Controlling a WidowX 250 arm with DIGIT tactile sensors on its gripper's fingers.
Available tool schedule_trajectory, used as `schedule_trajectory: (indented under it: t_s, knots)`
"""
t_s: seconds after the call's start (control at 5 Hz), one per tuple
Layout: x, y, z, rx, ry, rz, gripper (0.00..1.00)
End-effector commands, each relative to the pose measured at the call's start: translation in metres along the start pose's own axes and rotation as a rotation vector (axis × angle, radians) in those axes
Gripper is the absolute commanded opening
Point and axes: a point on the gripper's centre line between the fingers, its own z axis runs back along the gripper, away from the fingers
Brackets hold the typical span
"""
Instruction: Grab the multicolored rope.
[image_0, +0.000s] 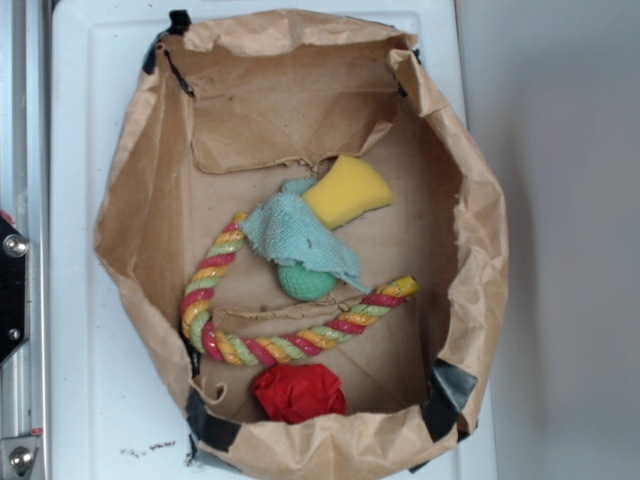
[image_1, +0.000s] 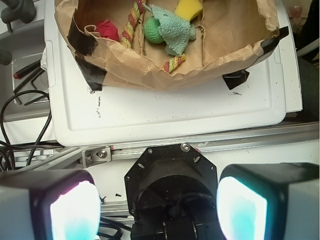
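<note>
Still at the approach step, gripper (image_1: 159, 207) spread wide with nothing pinched, multicolored rope (image_1: 133, 22) way out ahead inside the paper bag (image_1: 150, 70), so probably needs reaching forward and dropping over the rope.

The multicolored rope (image_0: 262, 345), twisted red, yellow and light green strands, lies bent in a U with neat ends.
</note>
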Motion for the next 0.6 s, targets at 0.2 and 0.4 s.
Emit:
schedule_trajectory:
  t_s: [0.2, 0.4]
  knots:
    - [0.048, -0.010, -0.004, -0.079, -0.062, 0.000, 1.00]
    - [0.078, -0.009, -0.014, -0.140, -0.081, -0.030, 1.00]
